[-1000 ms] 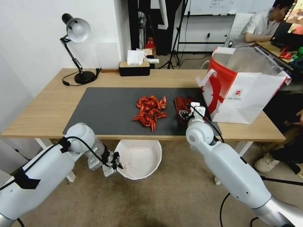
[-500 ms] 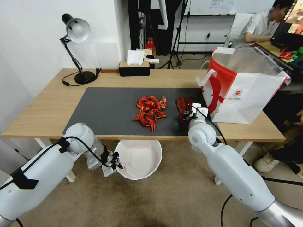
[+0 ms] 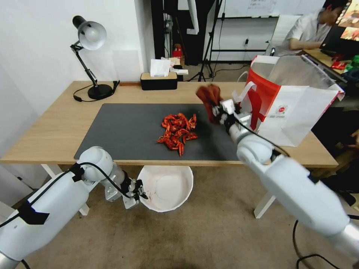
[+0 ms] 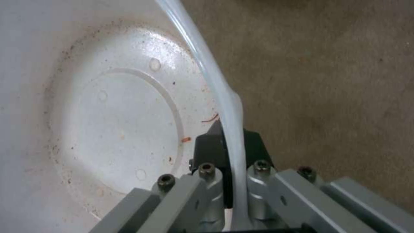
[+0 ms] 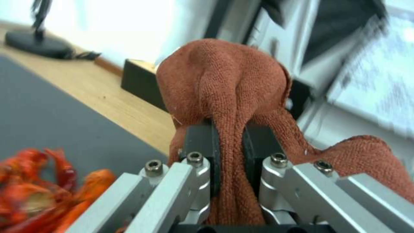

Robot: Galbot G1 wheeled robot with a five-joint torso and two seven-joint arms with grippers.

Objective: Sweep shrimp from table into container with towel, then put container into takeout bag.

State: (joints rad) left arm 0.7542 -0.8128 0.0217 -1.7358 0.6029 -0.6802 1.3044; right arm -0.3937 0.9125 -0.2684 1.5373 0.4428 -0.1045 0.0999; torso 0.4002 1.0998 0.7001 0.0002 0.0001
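No text can be read; the large white paper takeout bag [image 3: 295,112], right of frame, bears a small red logo, its lettering illegible.

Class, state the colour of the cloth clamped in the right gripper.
Rust-red towel, clearest in the right wrist view.

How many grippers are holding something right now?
2. The left gripper pinches the container rim below the table edge; the right gripper clamps the towel above the mat.
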